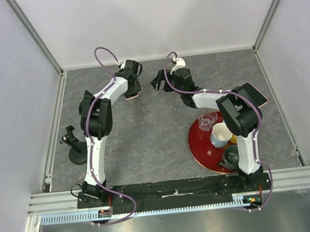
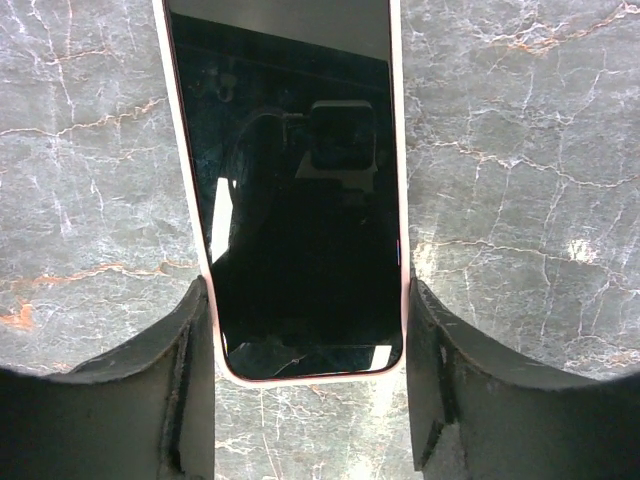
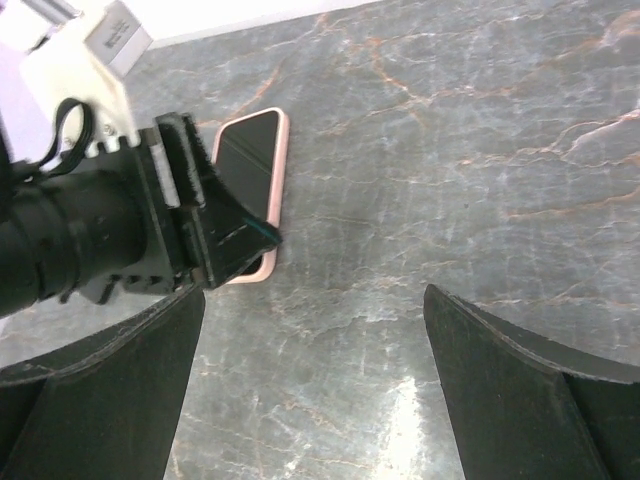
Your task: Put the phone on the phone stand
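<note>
Nearest, the stand (image 1: 78,153) sits at the left of the grey marbled worktop (image 1: 156,127), stem up and bare, with a red tray (image 1: 198,144) of cups (image 1: 220,134) opposite on the right. Farther out, well apart from the stand, the left claw (image 2: 307,300) pinches the phone (image 2: 300,200) by its long edges, screen up and seemingly flat on the worktop, likely to lift it level, while the right claw (image 3: 310,300) hangs spread and empty nearby. Plain white walls (image 1: 150,17) close the far side
</note>
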